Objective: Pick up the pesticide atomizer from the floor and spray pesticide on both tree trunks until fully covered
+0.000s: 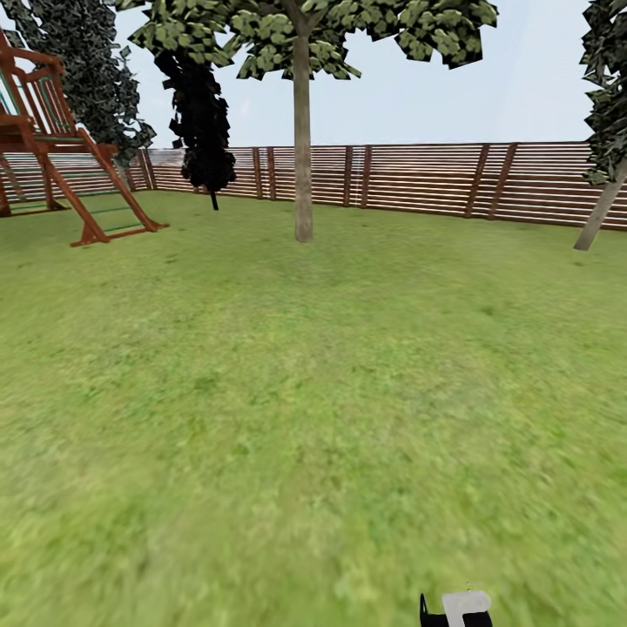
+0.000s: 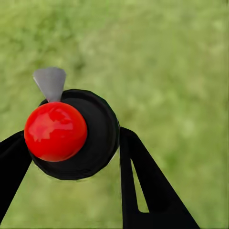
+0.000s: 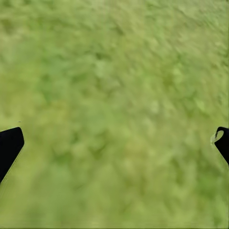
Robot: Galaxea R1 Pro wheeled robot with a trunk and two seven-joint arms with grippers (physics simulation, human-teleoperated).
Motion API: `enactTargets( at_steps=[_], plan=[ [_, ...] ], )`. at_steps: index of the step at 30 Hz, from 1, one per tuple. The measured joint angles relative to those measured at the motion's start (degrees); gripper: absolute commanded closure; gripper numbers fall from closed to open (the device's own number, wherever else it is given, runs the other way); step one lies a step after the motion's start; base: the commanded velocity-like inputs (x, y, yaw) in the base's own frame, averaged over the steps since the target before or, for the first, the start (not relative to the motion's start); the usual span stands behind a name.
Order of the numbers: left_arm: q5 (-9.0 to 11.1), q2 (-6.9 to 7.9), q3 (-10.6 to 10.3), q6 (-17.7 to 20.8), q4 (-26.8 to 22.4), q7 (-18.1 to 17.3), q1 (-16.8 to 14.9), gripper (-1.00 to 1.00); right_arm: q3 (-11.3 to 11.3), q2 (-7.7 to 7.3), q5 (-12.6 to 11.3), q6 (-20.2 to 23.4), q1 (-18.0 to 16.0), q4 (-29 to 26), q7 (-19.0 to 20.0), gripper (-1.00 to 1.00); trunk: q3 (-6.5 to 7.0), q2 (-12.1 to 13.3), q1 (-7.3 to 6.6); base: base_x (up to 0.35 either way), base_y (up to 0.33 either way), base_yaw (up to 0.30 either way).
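Down at the bottom edge of the head view, a pale tip on a black body pokes in (image 1: 455, 610) — probably one of the robot's own gripper ends, though too little shows to be sure. Beyond it stretches the grass floor (image 1: 287, 418), and standing well off is a tree (image 1: 302, 35) with its trunk (image 1: 302, 148) straight and mottled, the slatted fence (image 1: 418, 178) behind it. A wooden play frame (image 1: 61, 148) sits off to the left, and a leaning trunk (image 1: 601, 213) shows at the right edge.

Over to the left wrist view: the left gripper (image 2: 78, 157) has the pesticide atomizer (image 2: 71, 131) between its black fingers (image 2: 143, 186), closed in against its dark round body. Its red cap faces the camera, and a grey nozzle or trigger piece juts past the rim. It looks small, rigid and light, so it should carry easily; the smooth round body could twist in the grip, so holding it across the middle of the body, clear of the grey piece, seems wisest.

Right wrist view now: the right gripper (image 3: 114, 143) is spread wide, fingertips at opposite edges, nothing between them but grass.
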Motion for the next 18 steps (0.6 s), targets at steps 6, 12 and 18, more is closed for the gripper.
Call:
enactTargets(
  at_steps=[6, 12, 18],
  plan=[
    [0.08, 0.0, 0.06, 0.02, 0.0, 0.01, 0.0, 1.0, 0.0, 0.0, 0.0, 0.0, 0.0, 0.0, 0.0, -1.0, 0.0, 0.0, 0.0, 0.344, 0.0, 0.0],
    [0.16, 0.09, 0.23, 0.16, -0.08, -0.06, 0.0, 1.0, 0.0, 0.0, 0.0, 0.0, 0.0, 0.0, 0.0, -1.0, 0.0, 0.0, 0.0, 0.344, 0.0, 0.0],
    [0.17, 0.1, 0.32, 0.15, -0.09, -0.08, 0.0, 1.0, 0.0, 0.0, 0.0, 0.0, 0.0, 0.0, 0.0, -1.0, 0.0, 0.0, 0.0, 0.344, 0.0, 0.0]
  ],
)
